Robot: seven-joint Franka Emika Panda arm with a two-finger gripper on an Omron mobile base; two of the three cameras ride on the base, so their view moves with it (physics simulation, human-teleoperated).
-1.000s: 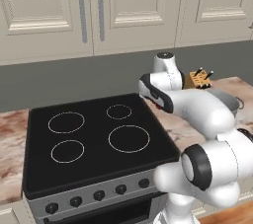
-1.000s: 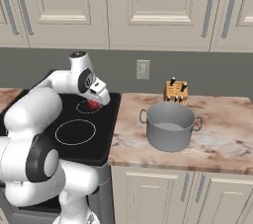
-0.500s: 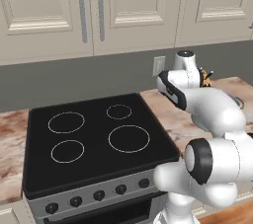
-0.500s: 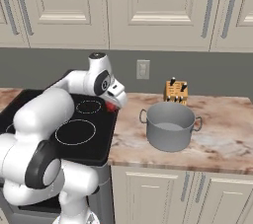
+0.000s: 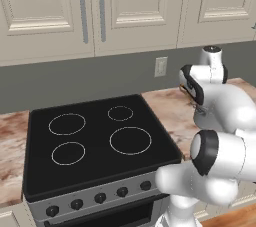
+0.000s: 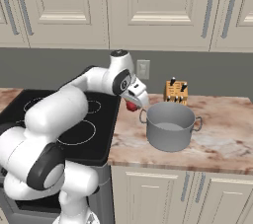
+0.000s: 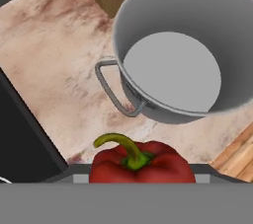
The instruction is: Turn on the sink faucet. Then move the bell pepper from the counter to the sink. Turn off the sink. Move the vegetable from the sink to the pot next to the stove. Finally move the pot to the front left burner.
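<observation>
Look to the right base view: the gripper [image 6: 132, 103] hangs above the counter [image 6: 222, 141], in the gap between the stove [image 6: 106, 141] and the pot [image 6: 170, 126]. It sits just left of the pot's near handle and higher than the worktop. A red shape shows below the white hand there; that is the pepper [image 6: 131, 105].

Check the hand view for the grip. The pepper [image 7: 141, 163] fills the lower centre of that view, right where the finger tips rise, with its green stem curling up and to the left. The tips themselves show on either side of it. Read this as jaws closed on the pepper at roughly its own width, with the pepper held clear of the counter [image 7: 59, 60].

The pot [image 7: 173, 55] lies ahead of the pepper in the hand view. You see its pale flat bottom, its grey wall and one loop handle pointing toward the gripper. Nothing lies inside it. The pepper is near that handle but not over the rim.

A wooden knife block [image 6: 176, 92] stands behind the pot against the wall, apart from it. The dark edge of the stove [image 7: 22, 134] runs along the left of the hand view.

In the left base view the stove [image 5: 100, 136] shows four bare ring marks. The arm's upper links cross the right side, over the counter [image 5: 167, 108].
</observation>
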